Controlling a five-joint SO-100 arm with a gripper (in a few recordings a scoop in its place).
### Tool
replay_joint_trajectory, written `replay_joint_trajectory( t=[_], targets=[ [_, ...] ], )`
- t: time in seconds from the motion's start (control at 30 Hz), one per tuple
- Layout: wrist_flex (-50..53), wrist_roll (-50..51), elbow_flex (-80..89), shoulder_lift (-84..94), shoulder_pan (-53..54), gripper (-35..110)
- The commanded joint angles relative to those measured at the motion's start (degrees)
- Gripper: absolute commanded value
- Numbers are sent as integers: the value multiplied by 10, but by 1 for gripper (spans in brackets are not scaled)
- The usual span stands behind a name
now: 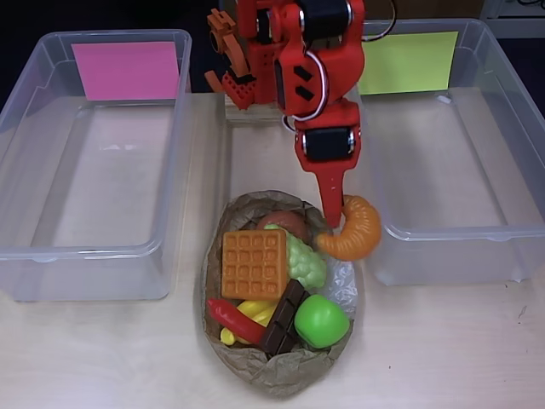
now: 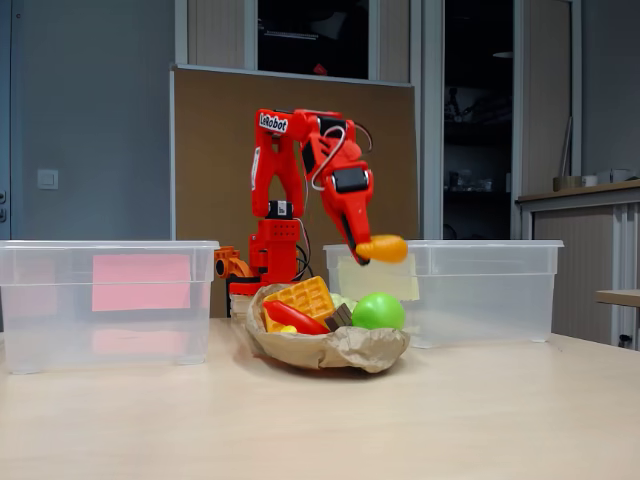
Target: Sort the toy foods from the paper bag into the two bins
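My red gripper (image 1: 337, 213) (image 2: 364, 250) is shut on the orange croissant (image 1: 353, 228) (image 2: 384, 248), held in the air above the right rim of the paper bag (image 1: 277, 375) (image 2: 330, 348). In the bag lie the orange waffle (image 1: 255, 263) (image 2: 300, 296), pale-green grapes (image 1: 306, 261), a brown donut (image 1: 288, 223), the red chili (image 1: 233, 320) (image 2: 293, 317), yellow banana (image 1: 254, 313), brown chocolate bar (image 1: 285, 319) and green apple (image 1: 321, 321) (image 2: 378, 311). The pink-labelled bin (image 1: 94, 243) (image 2: 100, 305) stands at the left, the yellow-green-labelled bin (image 1: 460, 239) (image 2: 480, 295) at the right; nothing lies inside either.
The arm's base (image 1: 243, 68) (image 2: 270, 255) stands between the two bins at the table's back. Bare tabletop (image 2: 320, 420) stretches in front of the bag and bins.
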Motion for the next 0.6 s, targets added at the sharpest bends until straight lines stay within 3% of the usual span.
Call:
replay_joint_trajectory(
  t=[0.0, 0.1, 0.2, 0.43, 0.57],
  targets=[
    [111, 4, -30, 103, 6, 0],
    [181, 33, -47, 159, -43, 0],
    [179, 113, -37, 185, -145, 0],
    [82, 240, -84, 56, -302, 0],
    [-40, 295, -17, 31, -342, 2]
  ],
)
